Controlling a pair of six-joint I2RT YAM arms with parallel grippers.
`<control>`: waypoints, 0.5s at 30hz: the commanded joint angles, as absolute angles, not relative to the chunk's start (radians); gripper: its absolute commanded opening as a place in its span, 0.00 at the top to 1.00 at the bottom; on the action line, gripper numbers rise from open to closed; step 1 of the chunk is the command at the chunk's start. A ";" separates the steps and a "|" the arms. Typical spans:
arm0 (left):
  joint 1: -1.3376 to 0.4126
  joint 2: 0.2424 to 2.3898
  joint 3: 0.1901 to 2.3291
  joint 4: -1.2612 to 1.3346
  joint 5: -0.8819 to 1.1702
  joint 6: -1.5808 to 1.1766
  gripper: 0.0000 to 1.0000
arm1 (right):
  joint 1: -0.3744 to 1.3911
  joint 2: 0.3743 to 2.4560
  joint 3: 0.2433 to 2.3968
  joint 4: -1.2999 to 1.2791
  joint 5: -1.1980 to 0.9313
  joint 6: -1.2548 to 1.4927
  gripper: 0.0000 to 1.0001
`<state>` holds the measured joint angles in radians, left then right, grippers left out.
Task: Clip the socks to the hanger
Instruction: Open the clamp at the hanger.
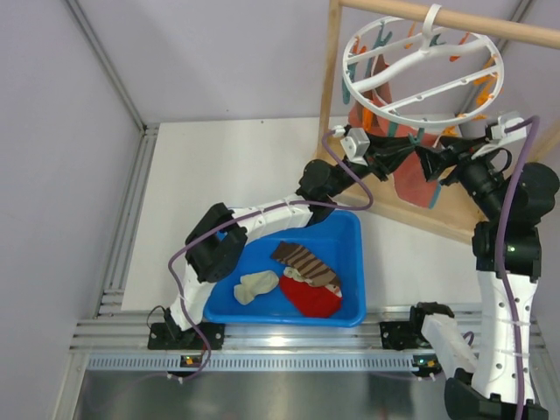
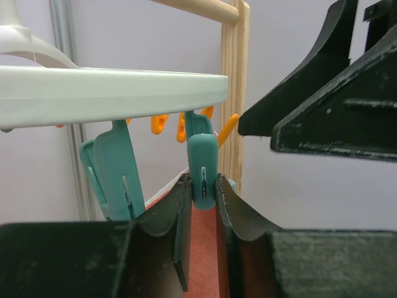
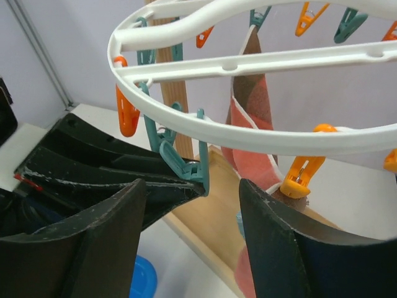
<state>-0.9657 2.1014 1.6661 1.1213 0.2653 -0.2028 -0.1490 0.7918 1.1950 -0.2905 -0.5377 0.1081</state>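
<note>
The white ring hanger (image 1: 424, 66) hangs by its hook from a wooden rod, with orange and teal pegs dangling under its rim. My left gripper (image 2: 203, 192) is raised beneath the rim and shut on the lower end of a teal peg (image 2: 202, 164). In the right wrist view that teal peg (image 3: 186, 164) stands spread apart in the left fingers (image 3: 124, 177). My right gripper (image 3: 192, 198) faces it from the right, open, with nothing between its fingers. One cream sock (image 1: 256, 286) lies in the blue bin (image 1: 350, 229). No sock is in either gripper.
A brown striped sock (image 1: 304, 261) and a red sock (image 1: 313, 297) also lie in the bin. A salmon-red cloth (image 3: 251, 124) hangs from the ring behind the grippers. The wooden frame post (image 2: 234, 93) stands close behind the gripped peg. A second teal peg (image 2: 115, 171) hangs to its left.
</note>
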 commanded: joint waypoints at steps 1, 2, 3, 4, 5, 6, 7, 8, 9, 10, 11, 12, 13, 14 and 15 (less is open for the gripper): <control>-0.979 2.036 1.657 1.151 0.302 -0.195 0.98 | -0.158 0.793 1.158 -0.218 -0.592 0.071 0.38; -0.979 2.036 1.658 1.152 0.308 -0.196 0.98 | -0.156 0.785 1.148 -0.206 -0.592 0.072 0.36; -0.979 2.036 1.658 1.149 0.314 -0.196 0.99 | -0.156 0.782 1.137 -0.177 -0.594 0.075 0.36; -0.979 2.034 1.660 1.147 0.316 -0.198 0.98 | -0.153 0.779 1.120 -0.160 -0.594 0.081 0.36; -0.979 2.033 1.658 1.146 0.322 -0.198 0.98 | -0.152 0.779 1.112 -0.146 -0.595 0.095 0.35; -0.980 2.033 1.660 1.143 0.325 -0.198 0.98 | -0.147 0.781 1.106 -0.112 -0.588 0.104 0.35; -0.982 2.029 1.658 1.140 0.327 -0.196 0.99 | -0.144 0.781 1.092 -0.097 -0.583 0.115 0.34; -0.982 2.028 1.658 1.138 0.331 -0.195 0.99 | -0.143 0.778 1.088 -0.078 -0.575 0.130 0.34; -0.982 2.029 1.655 1.137 0.334 -0.195 0.99 | -0.138 0.779 1.083 -0.046 -0.562 0.139 0.34; -0.983 2.026 1.655 1.137 0.336 -0.192 0.99 | -0.134 0.781 1.072 -0.032 -0.557 0.149 0.34; -0.985 2.025 1.652 1.135 0.339 -0.190 0.99 | -0.132 0.785 1.069 -0.022 -0.551 0.169 0.34; -0.985 2.025 1.652 1.134 0.341 -0.187 0.99 | -0.129 0.788 1.065 -0.012 -0.542 0.178 0.34; -0.986 2.023 1.652 1.129 0.344 -0.186 0.99 | -0.124 0.792 1.063 -0.008 -0.538 0.184 0.35; -0.988 2.023 1.652 1.127 0.344 -0.184 0.99 | -0.121 0.793 1.060 0.020 -0.534 0.196 0.34; -0.988 2.022 1.652 1.126 0.345 -0.184 0.99 | -0.112 0.790 1.055 0.029 -0.522 0.202 0.34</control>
